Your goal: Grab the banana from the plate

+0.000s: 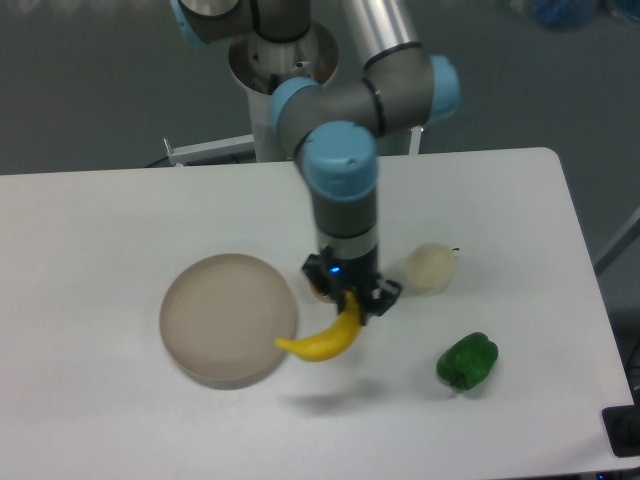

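Nearest on the white table (110, 420) the green pepper (467, 361) is sitting on the right side, shiny and bumpy.

A bit farther back, the banana (325, 340) is hanging in the air, up off the table, with a soft shadow lying on the table under it. It is smooth, curved and bright yellow, and it is looking like plastic. Its long side is running from low on the left to high on the right. The low tip is pointing left and is reaching over the right rim of the plate (228, 318). The high end is going up into the gripper (350, 299).

The gripper is pinching the banana near its high end, with its dark fingers pressing on both sides.

The plate is sitting to the left, round, shallow and plain tan, with a low rim.

Behind the gripper a little bit of the orange fruit (316, 291) is peeking out; most of it is hiding.

To the right of the gripper, the pale round thing (432, 267) is sitting on the table. I cannot tell what it is.

The grey and blue arm (345, 190) is reaching down from the far side.
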